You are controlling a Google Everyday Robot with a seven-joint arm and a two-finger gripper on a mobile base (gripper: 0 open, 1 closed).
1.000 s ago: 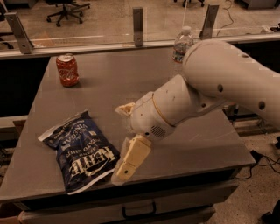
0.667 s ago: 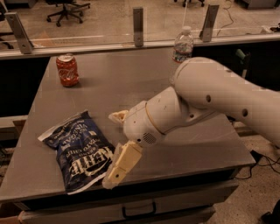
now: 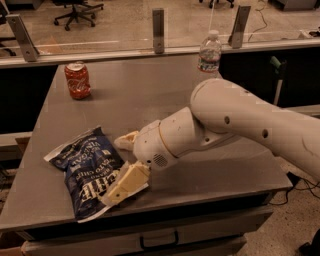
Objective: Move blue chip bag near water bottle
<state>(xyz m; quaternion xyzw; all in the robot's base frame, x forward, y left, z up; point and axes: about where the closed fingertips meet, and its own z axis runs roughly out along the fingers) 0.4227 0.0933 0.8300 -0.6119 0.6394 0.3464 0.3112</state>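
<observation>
- Grey tabletop point(image 3: 150, 95) fills the middle of the frame; its front edge runs along the bottom, above a drawer handle point(image 3: 160, 241).
- Blue chip bag point(image 3: 85, 170) lies flat in the lower left of the table. Its lower corner sits close to the front edge and its left tip near the left edge.
- Water bottle point(image 3: 210, 52) stands upright at the far edge, upper right of centre, well apart from the bag.
- Red soda can point(image 3: 77, 80) stands upright in the upper left of the table, apart from both the bag and the bottle.
- Bare tabletop lies open between the bag, the can and the bottle. The white arm point(image 3: 240, 120) enters from the right and covers the right part of the surface.
- Behind the table: a glass partition with metal posts point(image 3: 158, 30), floor beyond it, and an office chair point(image 3: 75, 9) at the upper left.
- Gripper point(image 3: 115, 169) is at the bag's right side with its fingers spread apart. The lower finger lies over the bag's lower right edge; the upper finger is just beside the bag's upper right edge. Nothing is clamped.
- Compared with the earlier frames, the gripper has shifted left onto the bag, where before it was clear of the bag's right edge. Bag, can and bottle have kept their places.
</observation>
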